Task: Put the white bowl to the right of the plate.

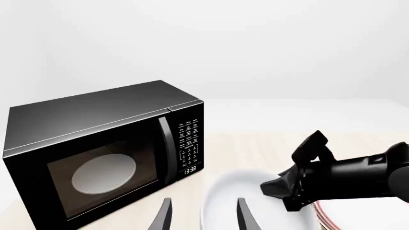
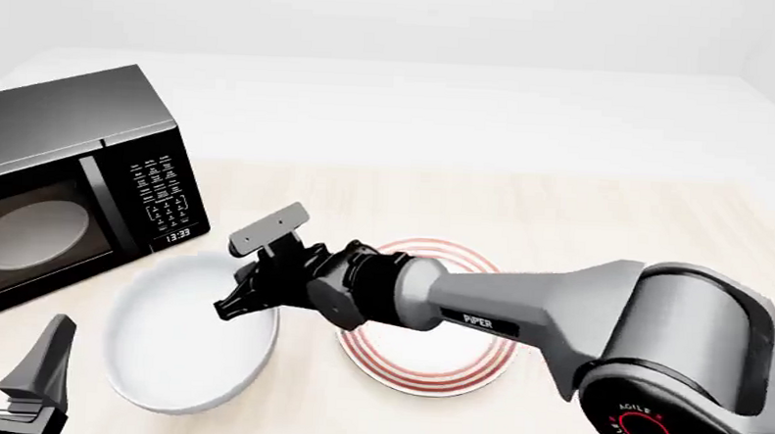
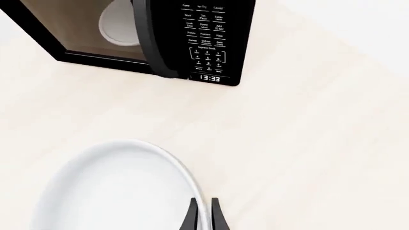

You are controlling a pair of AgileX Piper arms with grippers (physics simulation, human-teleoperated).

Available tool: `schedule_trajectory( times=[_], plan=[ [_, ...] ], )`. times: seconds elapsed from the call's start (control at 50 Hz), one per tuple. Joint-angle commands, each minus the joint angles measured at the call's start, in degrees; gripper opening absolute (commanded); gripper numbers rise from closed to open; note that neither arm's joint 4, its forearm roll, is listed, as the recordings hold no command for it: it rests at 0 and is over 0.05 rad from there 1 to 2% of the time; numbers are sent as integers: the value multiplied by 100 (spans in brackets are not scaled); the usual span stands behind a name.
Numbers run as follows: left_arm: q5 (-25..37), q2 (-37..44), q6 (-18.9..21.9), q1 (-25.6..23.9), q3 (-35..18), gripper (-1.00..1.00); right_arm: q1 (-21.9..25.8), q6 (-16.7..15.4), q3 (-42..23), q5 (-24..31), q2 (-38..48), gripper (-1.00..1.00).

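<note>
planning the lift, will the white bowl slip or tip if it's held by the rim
The white bowl looks glossy, so it may slip in the right tool pinching its rim. Held on one side, the deep, thick-sided bowl would probably sag. It looks rigid, unlikely to flex.

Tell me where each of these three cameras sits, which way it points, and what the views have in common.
Front view: fixed above and behind the arms, looking forward and down at the table; the right arm reaches across the plate to the white bowl.
Left wrist view: behind the left gripper, facing the microwave; its open fingers show, the right arm crosses.
Right wrist view: behind the right gripper, looking down its fingers, which straddle the bowl's rim.
Shared: all three show microwave and bowl.
</note>
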Motion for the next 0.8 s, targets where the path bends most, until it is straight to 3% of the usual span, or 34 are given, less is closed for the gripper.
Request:
schedule_trajectory(
  times=[0.02, 0.36, 0.8],
  plan=[
    [0, 0, 0, 0, 0, 100, -158, -111, 420, -87, -723, -100],
    [0, 0, 0, 0, 0, 100, -992, -91, 1721, -619, -1793, -100],
    [0, 0, 0, 0, 0, 100, -2693, -278, 3302, -991, -2999, -100]
  ],
)
